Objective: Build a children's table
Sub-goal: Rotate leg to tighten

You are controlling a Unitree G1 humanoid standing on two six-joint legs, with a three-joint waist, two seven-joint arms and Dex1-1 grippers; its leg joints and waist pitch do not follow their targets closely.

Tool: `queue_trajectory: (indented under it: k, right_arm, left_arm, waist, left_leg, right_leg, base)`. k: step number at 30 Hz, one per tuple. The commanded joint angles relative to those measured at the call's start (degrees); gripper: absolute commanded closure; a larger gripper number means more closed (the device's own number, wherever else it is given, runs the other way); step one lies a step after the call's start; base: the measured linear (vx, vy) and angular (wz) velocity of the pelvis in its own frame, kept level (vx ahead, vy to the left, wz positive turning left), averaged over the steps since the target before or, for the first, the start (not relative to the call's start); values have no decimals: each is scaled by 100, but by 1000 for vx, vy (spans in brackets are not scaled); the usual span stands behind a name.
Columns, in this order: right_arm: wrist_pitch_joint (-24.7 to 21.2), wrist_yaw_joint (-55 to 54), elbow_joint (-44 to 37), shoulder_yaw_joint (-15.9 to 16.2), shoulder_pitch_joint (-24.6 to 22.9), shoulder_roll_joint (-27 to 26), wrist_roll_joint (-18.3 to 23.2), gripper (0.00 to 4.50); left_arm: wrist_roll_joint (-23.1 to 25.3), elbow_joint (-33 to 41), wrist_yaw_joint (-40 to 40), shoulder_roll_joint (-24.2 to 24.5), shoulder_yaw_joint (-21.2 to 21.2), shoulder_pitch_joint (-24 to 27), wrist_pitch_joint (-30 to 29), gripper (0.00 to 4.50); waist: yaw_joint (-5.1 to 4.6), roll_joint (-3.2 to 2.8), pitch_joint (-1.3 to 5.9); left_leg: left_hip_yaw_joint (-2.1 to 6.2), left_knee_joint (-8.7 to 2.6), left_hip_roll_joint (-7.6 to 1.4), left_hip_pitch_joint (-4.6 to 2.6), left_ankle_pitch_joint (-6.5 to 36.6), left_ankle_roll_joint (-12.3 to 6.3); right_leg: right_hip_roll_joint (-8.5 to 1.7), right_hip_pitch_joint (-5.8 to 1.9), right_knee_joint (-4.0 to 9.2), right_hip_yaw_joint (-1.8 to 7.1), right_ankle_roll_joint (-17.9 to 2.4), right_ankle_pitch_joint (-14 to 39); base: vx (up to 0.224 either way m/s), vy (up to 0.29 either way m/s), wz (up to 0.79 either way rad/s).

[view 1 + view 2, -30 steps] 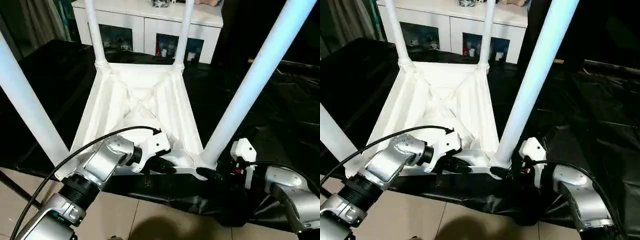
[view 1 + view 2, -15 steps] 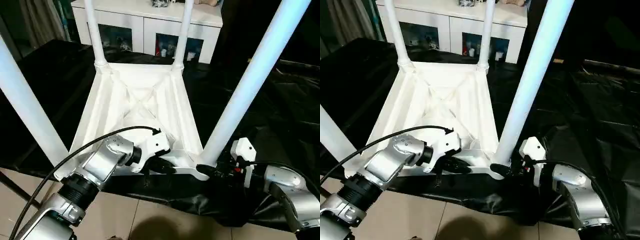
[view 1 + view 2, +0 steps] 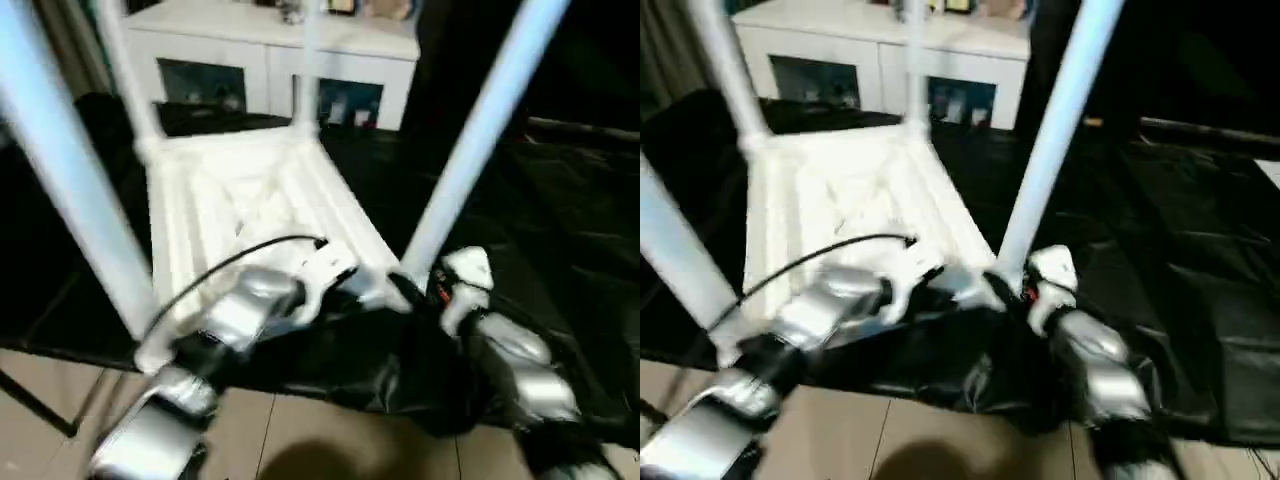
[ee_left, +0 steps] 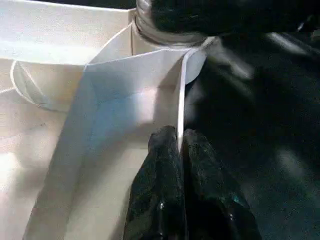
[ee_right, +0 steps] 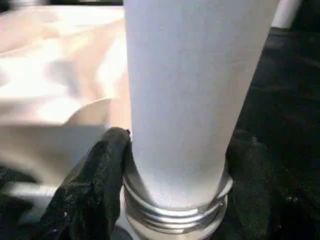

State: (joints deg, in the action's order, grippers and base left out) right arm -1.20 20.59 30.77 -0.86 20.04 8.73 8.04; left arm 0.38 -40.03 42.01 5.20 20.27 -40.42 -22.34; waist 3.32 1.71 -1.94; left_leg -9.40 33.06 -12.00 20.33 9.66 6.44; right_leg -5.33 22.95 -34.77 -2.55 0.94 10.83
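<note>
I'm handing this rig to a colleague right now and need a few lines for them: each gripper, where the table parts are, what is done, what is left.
Left gripper: shut, pinching the thin near rim of the children's table.
Right gripper: fingers around the base of the near right leg, just above its threaded collar; one black finger lies against the leg.
Table: upside down on the black-covered work table, ribbed underside up, at the near edge.
Done: all four legs stand up from the corner sockets.
Left: the near right leg's threads are exposed, so it may need seating; then turn the table upright.
</note>
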Motion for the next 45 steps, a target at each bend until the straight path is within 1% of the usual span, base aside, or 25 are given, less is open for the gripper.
queue_trajectory:
  k: [1,2,4,6,8,9,10,11,13,15,17,21,22,23,25,26,27,28,29,30,31,32,38,42,45]
  right_arm:
    - [-164,-346,403,146,38,-165,-236,191]
    - [-108,-423,521,196,172,-259,-281,191]
    - [-46,-439,610,250,284,-326,-317,191]
    - [132,-259,736,277,468,-431,-293,191]
    - [252,-6,699,168,502,-471,-91,136]
    - [276,104,646,98,487,-475,29,122]
    - [203,420,534,28,454,-367,202,120]
    - [183,497,507,14,447,-339,240,113]
    - [122,735,423,20,423,-154,272,87]
    - [-345,1943,-137,169,185,547,547,73]
    - [-404,2329,-360,242,64,883,576,65]
    - [-307,3011,-666,304,-158,1440,618,65]
    - [-245,3381,-768,315,-276,1690,621,65]
    - [-233,3478,-791,320,-305,1749,621,65]
    - [-253,3671,-856,357,-356,1844,633,65]
    - [-303,3905,-974,446,-420,1952,663,65]
    - [-322,3953,-1003,467,-433,1977,674,65]
    - [-371,4064,-1068,531,-460,2034,684,65]
    - [-402,4190,-1115,603,-481,2086,684,65]
    - [-443,4301,-1134,650,-482,2114,680,65]
    - [-456,4333,-1135,665,-479,2119,679,65]
    - [-486,4410,-1142,695,-476,2141,688,65]
    - [-416,4589,-840,793,-153,1960,614,65]
    - [-400,4654,-761,920,-89,1940,553,65]
    - [-438,4689,-735,907,-76,1931,594,100]
  left_arm:
    - [22,-507,-733,-92,-339,-64,175,450]
    - [58,-694,-869,-160,-360,-164,255,450]
    - [79,-841,-984,-216,-386,-244,328,450]
    - [126,-1096,-1018,-299,-396,-380,480,450]
    - [143,-1235,-906,-316,-363,-441,620,450]
    - [150,-1260,-836,-307,-339,-447,671,450]
    - [164,-1270,-619,-259,-288,-440,805,450]
    - [168,-1270,-566,-247,-276,-437,836,450]
    - [156,-1208,-332,-185,-248,-407,1004,450]
    - [118,-832,397,97,-98,-226,1071,450]
    - [107,-683,738,242,-20,-155,1140,450]
    - [-56,-305,1656,577,115,-10,1219,450]
    - [-224,-25,2329,809,175,112,1255,450]
    - [-288,106,2604,907,214,169,1389,450]
    - [-411,353,3038,1078,286,254,1497,450]
    - [-473,455,3225,1151,275,274,1484,450]
    - [-484,474,3259,1163,269,278,1478,450]
    - [-495,500,3307,1178,248,280,1436,450]
    - [-478,506,3321,1184,231,277,1414,450]
    - [-453,492,3328,1180,213,267,1406,450]
    - [-446,483,3326,1178,208,261,1404,450]
    - [-435,486,3342,1179,197,256,1394,450]
    - [-390,420,3303,1164,124,209,1437,450]
    - [-344,429,3293,1132,130,224,1419,450]
    - [-342,423,3297,1128,123,218,1412,450]
  waist:
    - [10,71,232]
    - [-3,45,238]
    - [-6,43,259]
    - [0,50,255]
    - [16,88,253]
    - [29,79,253]
    - [35,102,251]
    - [30,98,239]
    - [29,91,240]
    - [50,85,241]
    - [113,124,235]
    - [173,123,253]
    - [216,89,254]
    - [245,102,261]
    - [272,45,275]
    - [267,68,284]
    - [265,98,297]
    - [289,86,329]
    - [291,110,326]
    - [320,91,318]
    - [326,134,318]
    - [355,118,317]
    - [382,142,289]
    - [403,157,303]
    - [415,167,304]
  left_leg:
    - [10,-399,61,-5,2306,-43]
    - [21,-421,60,6,2332,-98]
    - [29,-459,42,39,2251,-159]
    - [8,-469,34,40,2201,-241]
    - [-18,-454,33,13,2223,-289]
    - [-26,-450,34,0,2225,-319]
    - [-26,-459,23,22,2168,-375]
    - [-14,-481,27,66,2149,-420]
    - [1,-494,22,91,2091,-399]
    - [-8,-487,16,67,2045,-421]
    - [-57,-455,-10,24,1934,-578]
    - [-58,-447,-34,36,1755,-535]
    - [-62,-454,-55,26,1696,-531]
    - [-64,-453,-70,23,1653,-532]
    - [-83,-444,-83,4,1579,-542]
    - [-102,-428,-79,-1,1519,-568]
    - [-98,-422,-72,28,1405,-577]
    - [-92,-402,-83,39,1099,-614]
    - [-96,-380,-81,51,873,-701]
    - [-100,-371,-84,51,806,-763]
    - [-116,-359,-82,47,829,-792]
    - [-120,-352,-84,34,879,-812]
    - [-119,-380,-83,40,1171,-616]
    - [-121,-366,-77,55,950,-622]
    - [-123,-356,-70,56,868,-657]
  right_leg:
    - [-177,-137,716,33,-240,3539]
    - [-170,-135,711,32,-292,3387]
    - [-159,-196,676,31,-386,2959]
    - [-154,-192,665,42,-529,2653]
    - [-162,-171,679,59,-579,2654]
    - [-167,-166,677,69,-607,2626]
    - [-167,-187,657,77,-658,2490]
    - [-165,-230,658,54,-607,2564]
    - [-189,-256,677,48,-514,2724]
    - [-188,-250,687,58,-527,2680]
    - [-189,-216,670,109,-673,2434]
    - [-214,-200,651,112,-731,2546]
    - [-215,-192,626,129,-813,2362]
    - [-216,-202,595,137,-897,2152]
    - [-194,-199,545,150,-1071,1715]
    - [-182,-192,510,145,-1179,1404]
    - [-183,-227,474,134,-1221,1236]
    - [-178,-255,405,127,-1316,779]
    - [-160,-262,356,120,-1423,369]
    - [-165,-249,341,116,-1481,278]
    - [-171,-250,347,118,-1500,287]
    - [-184,-244,335,125,-1539,297]
    - [-221,-237,397,131,-1263,1035]
    - [-213,-256,365,131,-1254,809]
    - [-208,-260,354,132,-1260,707]
  base:
    - [0,0,0]
    - [0,0,0]
    - [0,0,0]
    - [0,0,0]
    - [0,0,0]
    - [0,0,0]
    - [0,0,0]
    - [0,0,0]
    - [0,0,0]
    - [0,0,0]
    - [0,0,0]
    - [0,0,0]
    - [0,0,0]
    - [51,-15,7]
    - [59,-14,8]
    - [67,-5,5]
    - [67,-5,5]
    - [55,10,0]
    - [0,0,0]
    - [0,0,0]
    - [0,0,0]
    - [0,0,0]
    - [0,0,0]
    - [0,0,0]
    - [0,0,0]
